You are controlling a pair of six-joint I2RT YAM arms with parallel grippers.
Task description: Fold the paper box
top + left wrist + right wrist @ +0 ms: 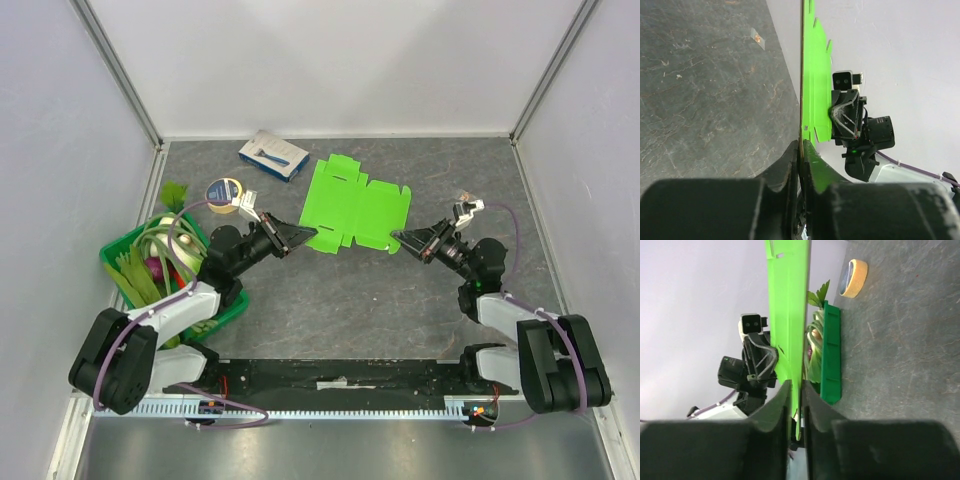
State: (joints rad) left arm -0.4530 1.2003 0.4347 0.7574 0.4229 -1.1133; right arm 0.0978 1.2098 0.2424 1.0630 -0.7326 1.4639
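Now left claw, right claw pinch flat, matte, tabbed paper box.

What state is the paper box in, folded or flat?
Flat. From above the paper box is one spread sheet, flaps out; the left gripper and right gripper pinch its near corners.

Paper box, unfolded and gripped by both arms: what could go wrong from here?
1. The left gripper and right gripper pinch the paper box only at its near corners, so the thin card may slip out or tear if they pull apart.
2. If pushed together, the flat sheet could buckle away from its creases.
3. The tape roll lies beside the left arm and could get knocked.
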